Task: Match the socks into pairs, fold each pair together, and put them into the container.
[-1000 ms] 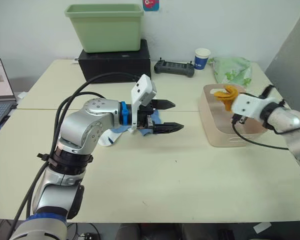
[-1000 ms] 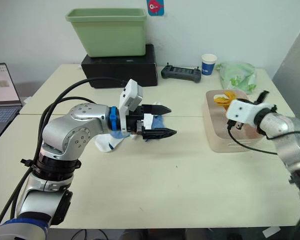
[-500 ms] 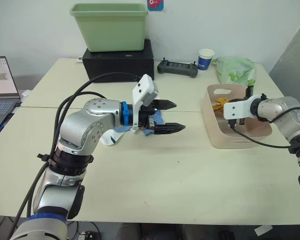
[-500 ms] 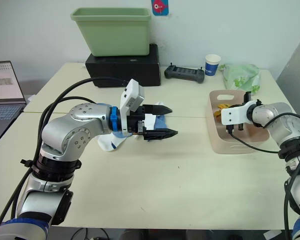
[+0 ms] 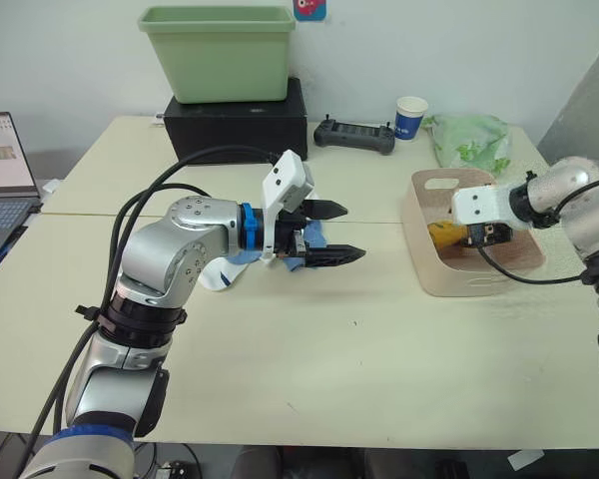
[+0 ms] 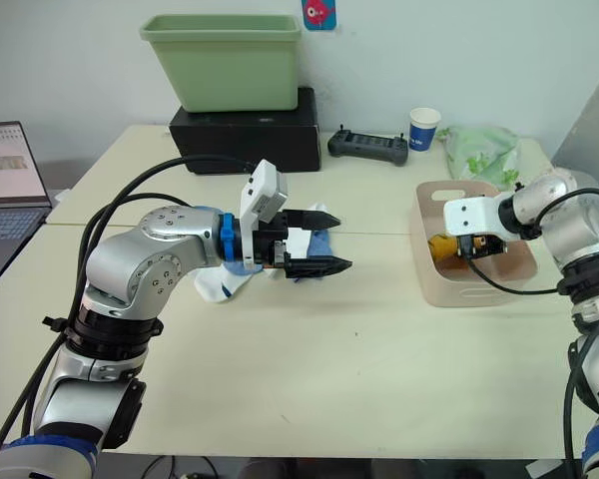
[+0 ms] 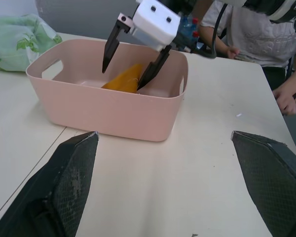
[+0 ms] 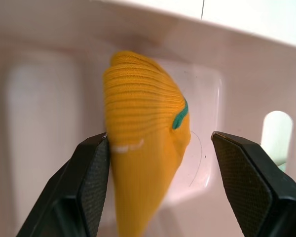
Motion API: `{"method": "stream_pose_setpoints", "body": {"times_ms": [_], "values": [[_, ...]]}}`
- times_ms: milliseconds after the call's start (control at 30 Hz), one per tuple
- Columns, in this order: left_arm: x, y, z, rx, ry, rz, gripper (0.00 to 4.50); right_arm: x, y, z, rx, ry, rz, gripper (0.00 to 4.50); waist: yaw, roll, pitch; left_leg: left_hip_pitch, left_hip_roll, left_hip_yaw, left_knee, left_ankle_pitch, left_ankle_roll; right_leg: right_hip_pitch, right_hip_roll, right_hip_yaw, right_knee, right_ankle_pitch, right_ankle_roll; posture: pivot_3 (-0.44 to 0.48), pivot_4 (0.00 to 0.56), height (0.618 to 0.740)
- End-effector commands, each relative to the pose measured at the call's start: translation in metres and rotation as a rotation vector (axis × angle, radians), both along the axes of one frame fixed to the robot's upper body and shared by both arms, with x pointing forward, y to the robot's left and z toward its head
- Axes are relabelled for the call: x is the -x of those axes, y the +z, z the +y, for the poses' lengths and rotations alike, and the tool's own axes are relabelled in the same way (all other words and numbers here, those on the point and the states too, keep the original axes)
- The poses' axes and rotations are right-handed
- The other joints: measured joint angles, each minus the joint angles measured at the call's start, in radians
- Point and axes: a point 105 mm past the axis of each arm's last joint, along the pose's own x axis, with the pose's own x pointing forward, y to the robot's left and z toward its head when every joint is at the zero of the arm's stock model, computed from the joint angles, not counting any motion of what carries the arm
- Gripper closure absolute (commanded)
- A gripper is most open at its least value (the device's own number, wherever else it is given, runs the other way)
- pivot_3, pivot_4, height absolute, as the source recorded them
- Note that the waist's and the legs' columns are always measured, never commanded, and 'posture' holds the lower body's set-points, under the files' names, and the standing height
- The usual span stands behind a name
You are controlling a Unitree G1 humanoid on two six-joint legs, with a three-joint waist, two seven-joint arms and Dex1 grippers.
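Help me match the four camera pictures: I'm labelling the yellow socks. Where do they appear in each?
Left eye view: the yellow socks lie inside the pink container, at the table's right.
Right eye view: inside the same container, under the right gripper.
Left wrist view: behind the container's near wall, between that gripper's fingers.
Right wrist view: central, between its fingers.
Shared landmark: the pink container.

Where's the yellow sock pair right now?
The yellow socks lie inside the pink container on the table's right side, with the open right gripper just above them, in front of the green plastic bag.
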Motion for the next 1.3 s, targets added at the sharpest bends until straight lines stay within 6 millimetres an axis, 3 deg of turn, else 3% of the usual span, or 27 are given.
{"method": "stream_pose_setpoints", "body": {"times_ms": [33,233,433,533,600,700,867,967,1000,1067,1167,1200,1300], "values": [[0.003,0.006,0.000,-0.007,-0.014,-0.044,0.00,0.014,0.023,-0.007,-0.025,-0.014,-0.014,1.03,0.003,0.000,0.000,0.000,0.000,0.000,0.000,0.000,0.001,0.000,0.000,0.000,0.000,0.000,0.000,0.000,0.150,0.730],[0.004,0.004,0.007,-0.017,0.009,-0.043,0.00,0.033,0.035,-0.026,0.018,-0.042,-0.025,1.03,0.006,0.000,0.000,0.000,0.000,0.000,0.000,-0.001,0.002,0.000,0.000,0.000,0.000,0.000,0.000,0.000,0.150,0.730],[0.007,0.009,0.025,0.011,0.056,-0.061,0.00,0.028,0.069,-0.015,-0.180,-0.062,-0.177,1.03,-0.002,0.000,0.000,0.001,0.000,0.000,0.001,-0.002,0.003,0.000,0.000,0.001,0.001,0.000,0.000,0.000,0.150,0.730],[0.013,0.011,0.065,0.046,0.177,-0.075,0.00,0.033,0.095,0.012,-0.514,-0.024,-0.304,1.03,-0.015,0.001,0.000,0.001,0.001,0.000,0.001,-0.001,0.002,0.000,0.000,0.001,0.002,0.000,0.000,0.000,0.150,0.730],[0.016,0.003,0.096,0.025,0.284,-0.077,0.00,0.037,0.098,0.024,-0.678,-0.017,-0.350,1.03,-0.020,0.001,0.000,0.001,0.002,0.000,0.000,0.000,0.000,0.000,0.001,0.001,0.003,0.000,0.000,0.000,0.150,0.730],[0.019,-0.013,0.138,-0.001,0.462,-0.074,0.00,0.048,0.082,0.048,-0.817,0.007,-0.323,1.03,-0.014,0.001,0.000,0.001,0.002,-0.003,0.000,0.000,0.000,0.000,0.001,-0.002,0.004,-0.001,0.000,0.000,0.150,0.730],[0.034,-0.043,0.198,0.018,0.764,-0.109,0.00,0.076,0.027,0.098,-0.950,0.051,-0.180,1.03,-0.002,0.001,0.000,0.001,0.001,-0.003,0.001,-0.002,0.003,0.000,0.000,-0.002,0.005,-0.001,0.000,0.000,0.150,0.730],[0.053,-0.080,0.222,-0.019,0.875,-0.004,0.00,0.092,-0.012,0.119,-0.973,0.035,-0.076,1.03,0.008,-0.001,-0.001,0.001,0.001,-0.003,0.001,-0.002,0.003,0.000,-0.001,-0.002,0.004,-0.001,0.000,0.000,0.150,0.730],[0.065,-0.098,0.224,-0.051,0.867,0.066,0.00,0.099,-0.029,0.125,-0.970,0.030,-0.027,1.03,0.007,-0.001,-0.001,0.001,0.001,-0.003,0.001,-0.002,0.003,0.001,-0.001,-0.001,0.004,-0.001,0.000,0.000,0.150,0.730],[0.077,-0.114,0.229,-0.062,0.886,0.113,0.00,0.111,-0.055,0.130,-0.935,0.027,0.030,1.03,0.008,-0.002,-0.002,0.002,0.001,-0.002,0.001,-0.002,0.003,0.002,-0.001,-0.001,0.002,-0.001,0.000,0.000,0.150,0.730],[0.082,-0.120,0.233,0.001,0.909,0.147,0.00,0.128,-0.079,0.133,-0.876,0.053,0.086,0.43,0.013,-0.002,-0.002,0.001,0.001,-0.002,0.001,-0.002,0.003,0.002,-0.001,-0.002,0.001,-0.002,0.002,0.000,0.150,0.730],[0.085,-0.122,0.234,0.000,0.912,0.150,0.00,0.132,-0.081,0.136,-0.883,0.058,0.102,0.07,0.013,-0.002,-0.002,0.001,0.001,-0.002,0.001,-0.002,0.003,0.002,-0.001,-0.002,0.001,-0.003,0.003,0.000,0.150,0.730],[0.089,-0.127,0.231,-0.014,0.905,0.158,0.00,0.135,-0.079,0.142,-0.906,0.061,0.107,0.03,0.002,-0.003,-0.002,0.002,0.002,-0.002,0.001,-0.002,0.003,0.002,0.000,-0.001,0.001,-0.003,0.003,0.000,0.150,0.730]]}}
